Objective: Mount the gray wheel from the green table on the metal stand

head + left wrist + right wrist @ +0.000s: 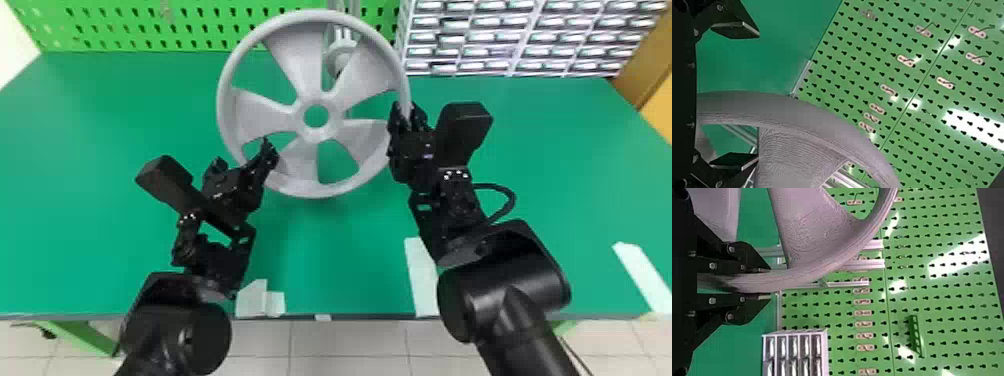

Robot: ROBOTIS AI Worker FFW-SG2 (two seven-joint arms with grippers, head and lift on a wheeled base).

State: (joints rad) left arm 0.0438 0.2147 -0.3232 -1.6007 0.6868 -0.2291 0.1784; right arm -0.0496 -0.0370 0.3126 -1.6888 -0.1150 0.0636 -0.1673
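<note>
With my left end effector [242, 152] wide open, the gray wheel [265, 117] could swivel in my right end effector's [407, 111] lone pinch.

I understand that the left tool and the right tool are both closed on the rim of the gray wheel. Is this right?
Not fully: the left wrist view shows the left tool open, its fingers wide apart with the gray wheel's rim between them. The right tool is indeed closed on the rim.
</note>
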